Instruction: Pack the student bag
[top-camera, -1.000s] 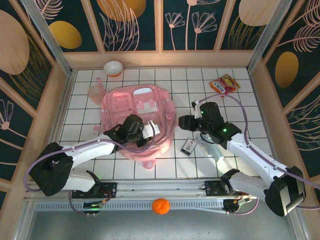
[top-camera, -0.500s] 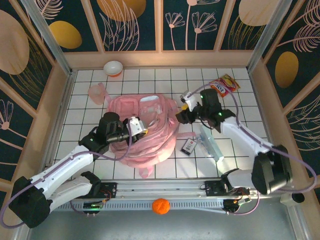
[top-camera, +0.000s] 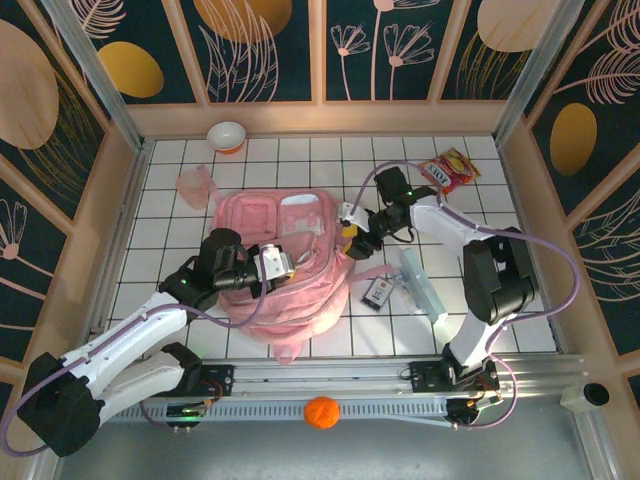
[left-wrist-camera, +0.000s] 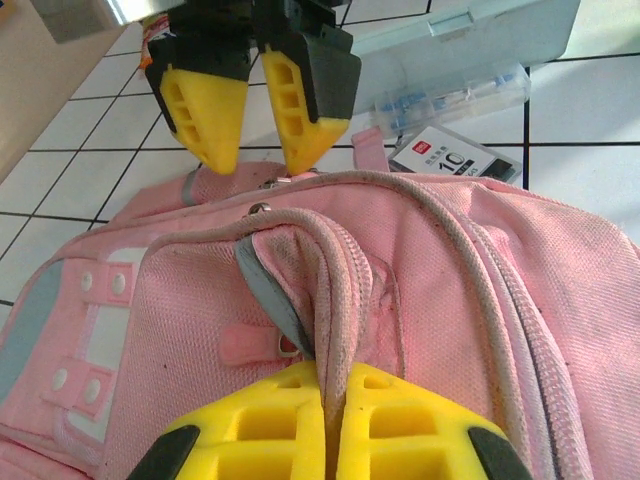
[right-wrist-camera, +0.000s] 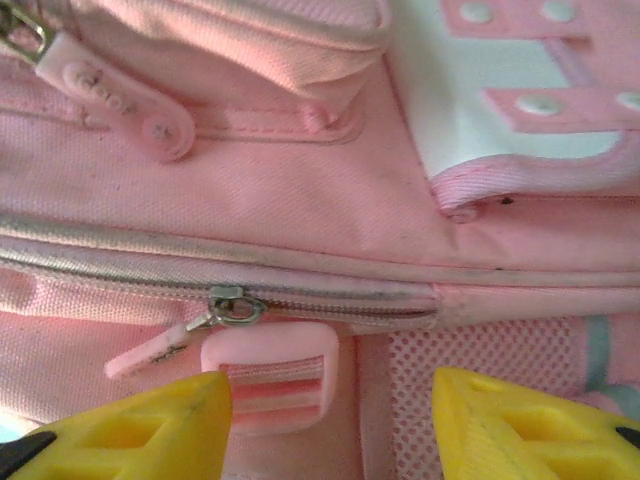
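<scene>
At centre of table (top-camera: 330, 160), student bag (top-camera: 305, 300), soft pink: left gripper (top-camera: 272, 266) clamped on its seam ridge toward 6 o'clock, right gripper (top-camera: 352, 238) parted at 3 o'clock by the zipper slider (right-wrist-camera: 232, 307); risk: thin fold slipping free under opposing tugs.

The student bag (top-camera: 285, 300) took the middle of the tabletop (top-camera: 330, 160). Both tools stood at it: the left tool (top-camera: 278, 264) was pinched on a fold of its fabric, and the right tool (top-camera: 350, 236) was at its right side with its jaws apart. Just right of the bag, a small dark packet (top-camera: 378, 292) and a clear case (top-camera: 420, 285) blocked the way. A pink cup (top-camera: 193, 185) and a bowl (top-camera: 227, 135) crowded the far left corner, and a snack bag (top-camera: 448, 168) the far right corner. The far edge between them was free.
</scene>
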